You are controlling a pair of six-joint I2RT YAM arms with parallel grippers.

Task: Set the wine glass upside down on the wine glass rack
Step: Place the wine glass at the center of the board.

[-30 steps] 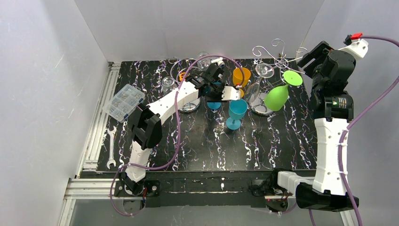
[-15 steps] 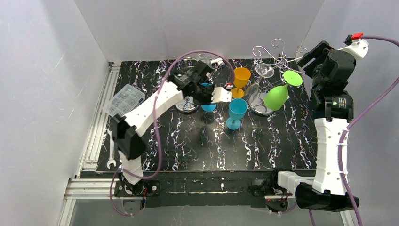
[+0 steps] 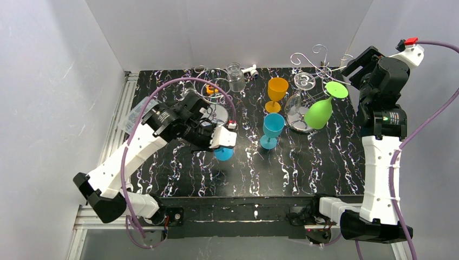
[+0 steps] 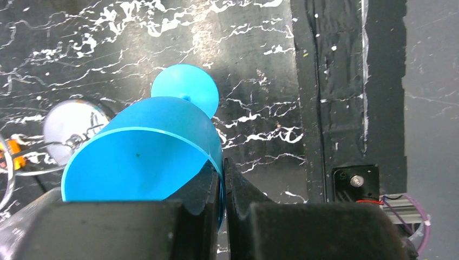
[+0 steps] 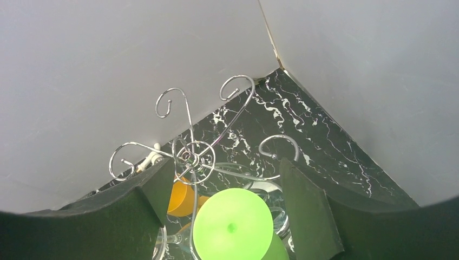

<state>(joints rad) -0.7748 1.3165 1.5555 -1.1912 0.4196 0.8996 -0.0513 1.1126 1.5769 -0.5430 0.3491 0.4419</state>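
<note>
Top external view, entry for this moment.

- Rack (image 5: 189, 156): stands upright near the far right corner of the tabletop (image 3: 303, 168).
- Green wine glass (image 3: 318, 112): at the rack, bowl down and foot up, tilted. It appears to hang from a rack arm, though the hooking point is not visible. Judged placed or nearly so.
- Right fingers (image 5: 308, 211): spread wide on either side of the green foot, with a gap on both sides. They grip nothing.
- Blue wine glass (image 3: 223, 154): off the tabletop, left of centre and toward the near edge, well apart from the rack. The left fingers (image 4: 208, 189) are closed on its rim wall. Judged still to be turned over and hung.
- Second blue glass (image 3: 273, 127) and orange glass (image 3: 277, 89): both stand upright near the middle and toward the far edge, not hung.

Change against the earlier frames: the left arm has carried the blue wine glass from the far middle back toward the near left, away from the rack. Its fingers have closed fully on the glass. The right arm and the green wine glass show no shift.
</note>
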